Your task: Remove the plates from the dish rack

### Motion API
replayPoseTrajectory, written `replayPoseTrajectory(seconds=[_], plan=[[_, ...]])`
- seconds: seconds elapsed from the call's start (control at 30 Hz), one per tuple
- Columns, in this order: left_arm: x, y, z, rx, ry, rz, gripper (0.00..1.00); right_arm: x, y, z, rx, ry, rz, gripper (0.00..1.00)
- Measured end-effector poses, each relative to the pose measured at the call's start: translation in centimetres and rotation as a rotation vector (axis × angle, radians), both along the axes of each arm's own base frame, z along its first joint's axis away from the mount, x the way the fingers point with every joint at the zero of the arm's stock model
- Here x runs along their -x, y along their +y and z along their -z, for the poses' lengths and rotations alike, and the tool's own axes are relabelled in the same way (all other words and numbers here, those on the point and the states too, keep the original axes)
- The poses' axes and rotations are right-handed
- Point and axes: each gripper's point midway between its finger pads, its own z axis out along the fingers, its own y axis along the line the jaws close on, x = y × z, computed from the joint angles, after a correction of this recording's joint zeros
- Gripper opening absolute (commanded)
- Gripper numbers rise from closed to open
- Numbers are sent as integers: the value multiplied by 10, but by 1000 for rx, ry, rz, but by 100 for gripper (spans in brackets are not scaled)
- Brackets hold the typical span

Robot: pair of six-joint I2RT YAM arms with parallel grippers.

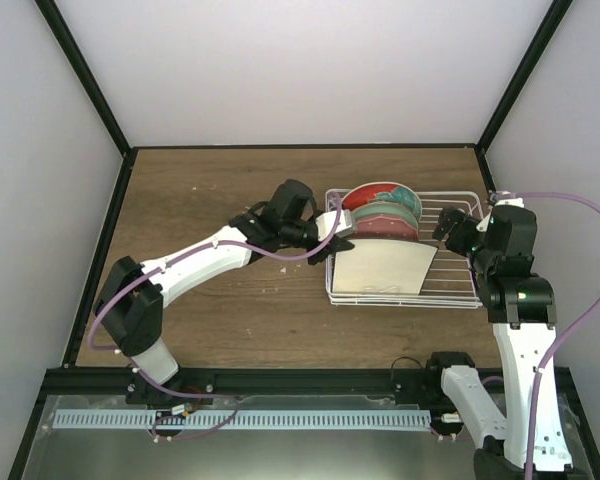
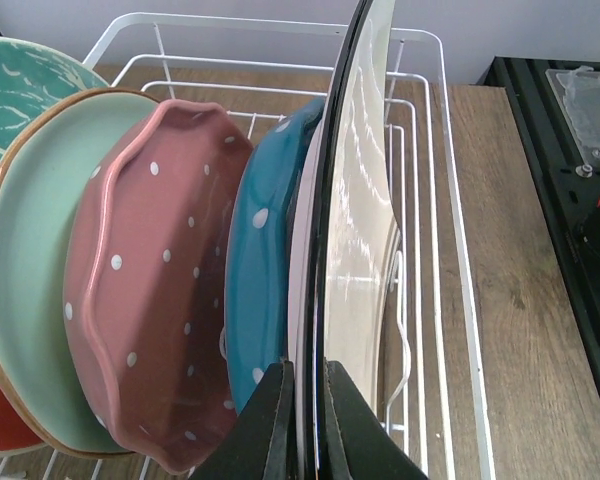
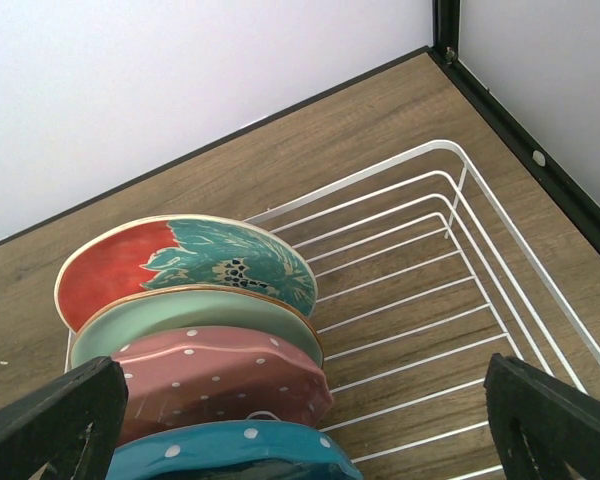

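Note:
The white wire dish rack point(image 1: 450, 290) stands right of centre. Upright in it, from the back, are the large red-and-teal plate point(image 1: 378, 192), the mint green plate point(image 2: 30, 280), the pink polka-dot scalloped plate point(image 2: 150, 300) and the blue polka-dot plate point(image 2: 260, 290). The beige square plate point(image 1: 380, 268) is at the front, leaning. My left gripper point(image 2: 305, 420) is shut on its left edge point(image 2: 365, 250). My right gripper point(image 3: 305, 410) is open and empty above the rack's right half point(image 3: 450, 250), facing the plates point(image 3: 220, 375). I cannot make out the small dark red floral plate.
The rack's right half holds no plates point(image 1: 450, 250). Black frame posts and pale walls close the table at the back and sides point(image 1: 495, 130). Bare wood lies left of the rack point(image 1: 200, 200).

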Motion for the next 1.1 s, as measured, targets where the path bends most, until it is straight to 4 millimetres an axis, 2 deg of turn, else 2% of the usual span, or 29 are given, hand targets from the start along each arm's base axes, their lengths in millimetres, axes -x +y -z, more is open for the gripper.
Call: replayPoseTrajectory(seconds=[0.17, 0.5, 0.73, 0.87, 1.1], plan=[[2, 0, -12, -4, -5, -6, 4, 0, 0, 0, -6, 0, 4, 100], [5, 12, -77, 58, -43, -41, 4, 4, -3, -2, -10, -17, 27, 100], [9, 18, -86, 58, -45, -55, 4, 12, -9, -12, -9, -63, 67, 100], [8, 24, -91, 56, -47, -79, 4, 23, -15, -31, -8, -147, 99, 100], [-5, 41, -96, 56, -21, -157, 4, 51, -24, -87, -11, -354, 158, 100]])
